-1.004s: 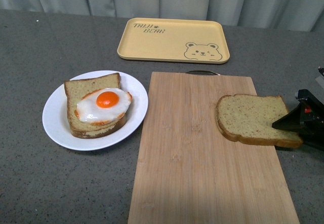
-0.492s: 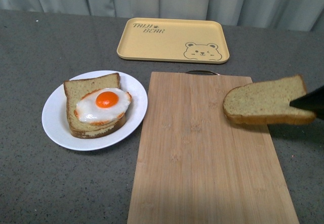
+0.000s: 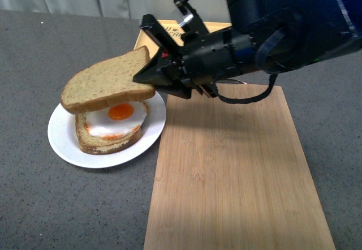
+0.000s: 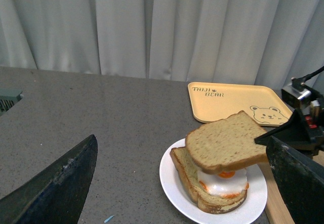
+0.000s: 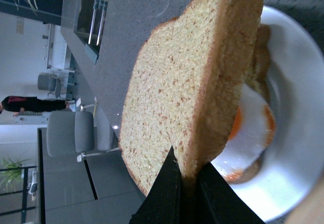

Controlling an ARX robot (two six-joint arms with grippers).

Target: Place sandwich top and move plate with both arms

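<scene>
My right gripper [image 3: 146,76] is shut on the sandwich top [image 3: 107,80], a plain tan slice held by its right edge and hovering just above the fried egg [image 3: 116,119]. The egg lies on lower bread on the white plate [image 3: 65,139]. In the right wrist view the black fingers [image 5: 172,183] pinch the slice [image 5: 177,87] over the plate [image 5: 296,148]. In the left wrist view my left gripper [image 4: 182,183] is open, its fingers [image 4: 55,183] wide apart near the plate [image 4: 174,186], and the slice [image 4: 225,140] hangs above the egg.
A wooden cutting board [image 3: 226,171] lies right of the plate. A yellow bear tray [image 4: 233,102] sits at the back, mostly hidden behind my right arm in the front view. Grey tabletop [image 3: 56,205] surrounds them; curtains hang behind.
My right arm has carried the sandwich top from above the board's right side leftward to just over the egg on the plate. The plate has not moved.
</scene>
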